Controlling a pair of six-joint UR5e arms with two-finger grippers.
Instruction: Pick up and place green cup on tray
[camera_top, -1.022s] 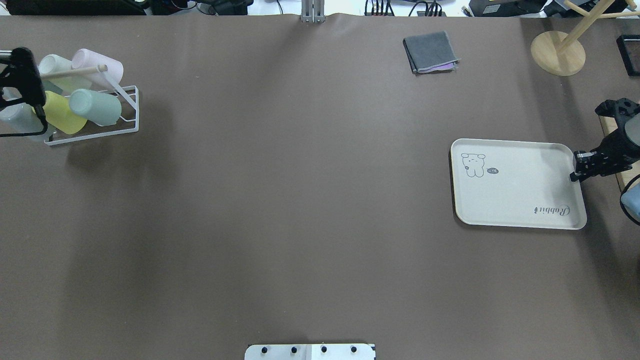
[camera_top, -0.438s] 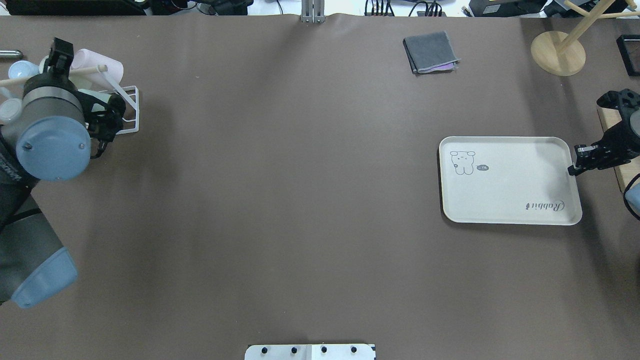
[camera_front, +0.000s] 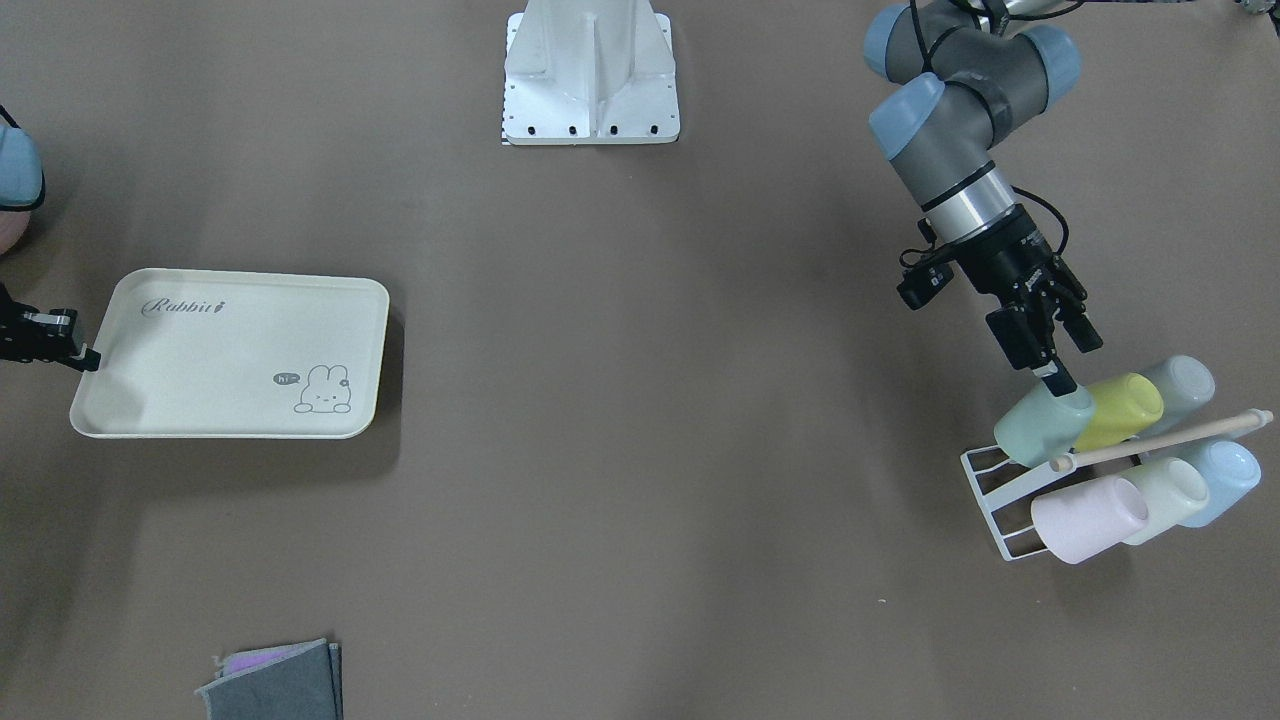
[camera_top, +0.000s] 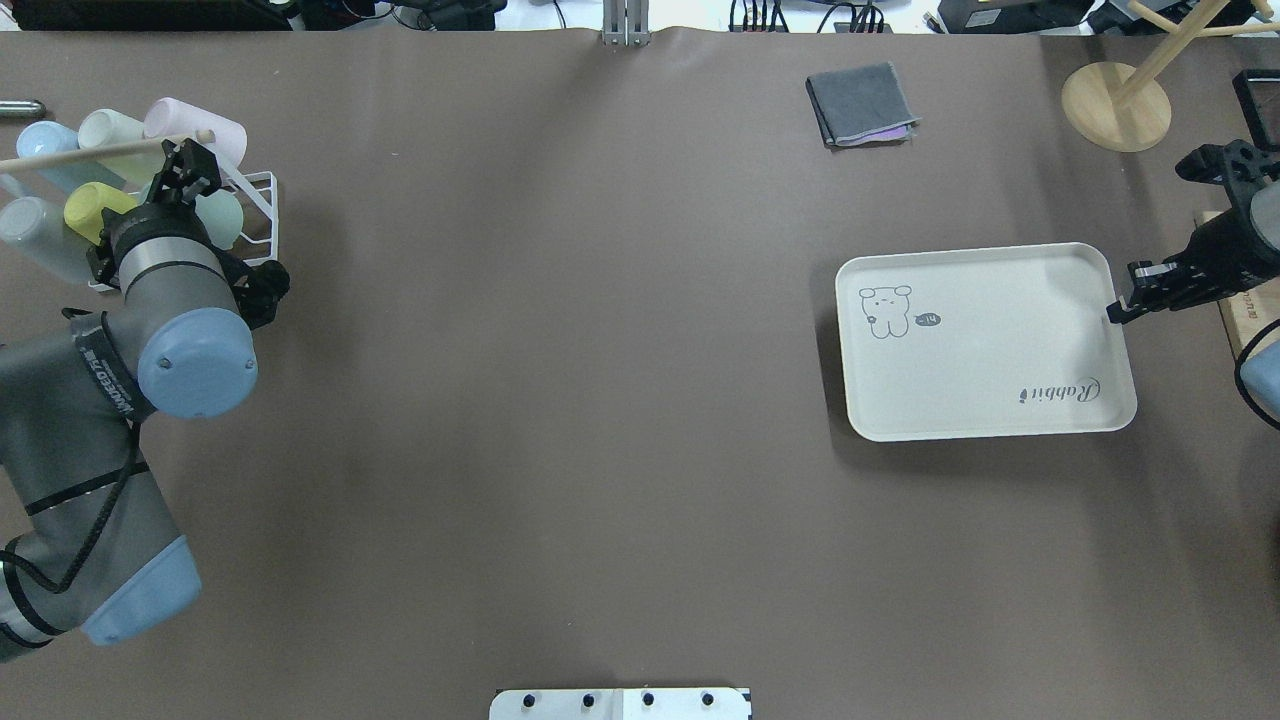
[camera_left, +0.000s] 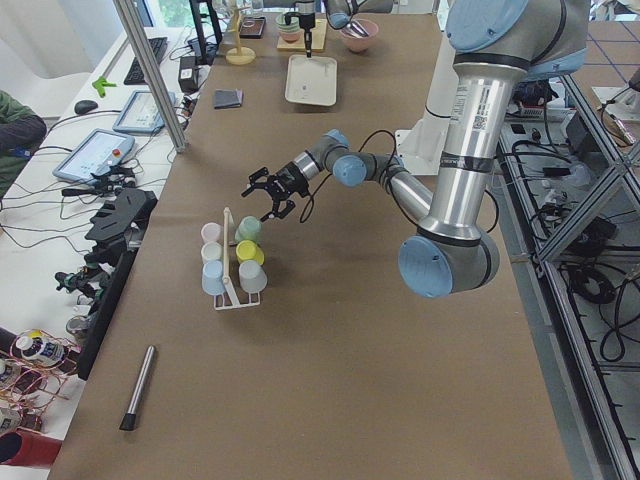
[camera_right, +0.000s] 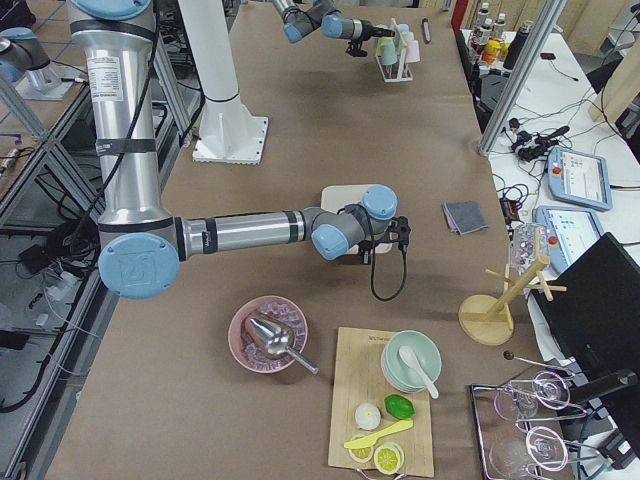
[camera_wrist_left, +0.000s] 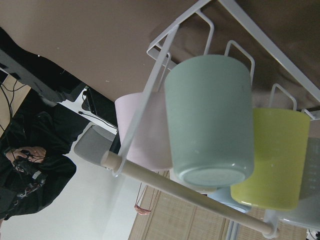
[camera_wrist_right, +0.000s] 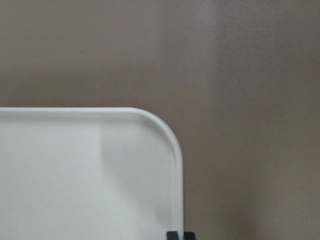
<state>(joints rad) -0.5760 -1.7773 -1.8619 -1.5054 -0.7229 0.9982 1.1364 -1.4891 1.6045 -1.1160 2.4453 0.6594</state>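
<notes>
The green cup (camera_front: 1040, 425) lies on its side in the white wire rack (camera_front: 985, 480), at the near-centre end; it also shows in the overhead view (camera_top: 222, 215) and fills the left wrist view (camera_wrist_left: 207, 120), base toward the camera. My left gripper (camera_front: 1062, 372) is open just above it, one fingertip at the cup's wall. The cream tray (camera_top: 980, 360) with "Rabbit" lettering is held up off the table at the right. My right gripper (camera_top: 1118, 308) is shut on the tray's rim at its outer edge; the tray's corner (camera_wrist_right: 75, 175) shows in the right wrist view.
The rack also holds a yellow-green cup (camera_front: 1125, 410), a pink cup (camera_front: 1090, 518), a whitish-green cup (camera_front: 1165, 498) and a light blue cup (camera_front: 1222, 478), under a wooden dowel (camera_front: 1160, 440). A folded grey cloth (camera_top: 862, 103) and a wooden stand (camera_top: 1115, 105) sit at the far right.
My left arm has swung in over the rack and its gripper now sits at the green cup. The tray, held by my right gripper, has been lifted and carried toward the table's middle and slightly farther away.
</notes>
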